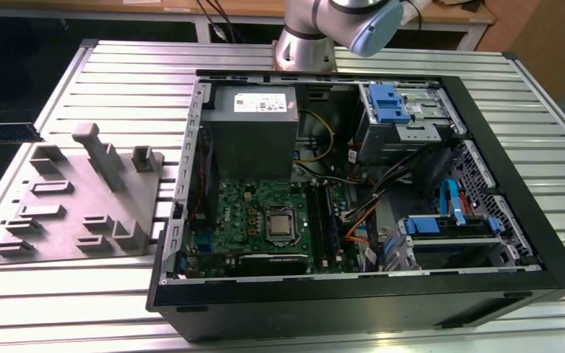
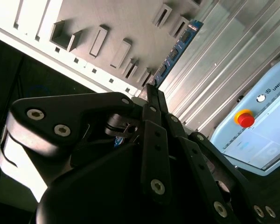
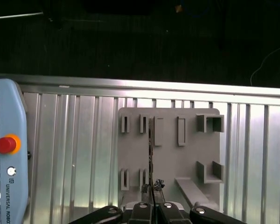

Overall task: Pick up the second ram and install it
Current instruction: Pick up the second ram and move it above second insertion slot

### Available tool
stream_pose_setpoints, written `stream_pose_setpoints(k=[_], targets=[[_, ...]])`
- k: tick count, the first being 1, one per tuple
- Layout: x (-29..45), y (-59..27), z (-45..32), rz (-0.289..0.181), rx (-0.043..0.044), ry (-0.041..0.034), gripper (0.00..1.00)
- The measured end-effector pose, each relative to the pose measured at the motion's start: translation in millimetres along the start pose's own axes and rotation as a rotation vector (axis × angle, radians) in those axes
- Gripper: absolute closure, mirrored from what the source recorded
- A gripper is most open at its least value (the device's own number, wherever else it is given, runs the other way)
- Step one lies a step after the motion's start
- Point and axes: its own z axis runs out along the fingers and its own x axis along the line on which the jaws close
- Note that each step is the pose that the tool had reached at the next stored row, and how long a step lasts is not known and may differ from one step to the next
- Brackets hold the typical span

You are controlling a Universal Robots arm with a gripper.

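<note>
My gripper is shut on the second ram, a thin dark stick seen edge-on that runs out from the fingertips. In the second wrist view the same stick shows as a narrow blue-green strip reaching out past the closed gripper. I hold it in the air over the grey fixture block, in line with the block's narrow slots. In the exterior view the fixture block lies on the table at the exterior view's left of the open computer case. The motherboard lies in the case's floor.
A teach pendant with a red stop button lies on the slatted metal table beside the fixture. The fixture's upright post stands tall. Inside the case are the grey power supply, cables and blue-latched drive cages.
</note>
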Motion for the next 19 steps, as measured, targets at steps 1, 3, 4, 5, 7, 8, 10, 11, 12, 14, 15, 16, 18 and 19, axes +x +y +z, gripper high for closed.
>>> stream_pose_setpoints(k=[1, 3, 4, 5, 7, 8, 10, 11, 12, 14, 15, 16, 18, 19], targets=[[0.1, -1.7, 0.0, 0.000, 0.0000, 0.0000, 0.88], [0.2, -5.7, 0.0, 0.000, 0.0001, -0.0001, 0.88], [0.3, -8.2, -0.1, 0.000, 0.0001, -0.0001, 0.88], [0.3, -11.3, -0.2, 0.000, -0.0001, -0.0001, 0.88], [0.6, -17.8, -0.3, 0.000, -0.0005, -0.0001, 0.88], [0.7, -21.3, -0.3, 0.000, -0.0007, -0.0002, 0.88], [1.0, -28.1, -0.4, 0.000, -0.0015, -0.0002, 0.88], [1.1, -31.3, -0.5, 0.000, -0.0018, -0.0002, 0.88], [1.2, -35.0, -0.6, 0.000, -0.0020, -0.0002, 0.88], [1.5, -41.5, -0.7, 0.000, -0.0023, -0.0002, 0.88], [1.6, -44.8, -0.8, 0.000, -0.0024, -0.0002, 0.88], [1.7, -48.2, -0.9, 0.000, -0.0025, -0.0002, 0.88], [2.0, -55.3, -1.0, 0.000, -0.0026, -0.0002, 0.88], [2.1, -59.0, -1.0, 0.000, -0.0027, -0.0002, 0.88]])
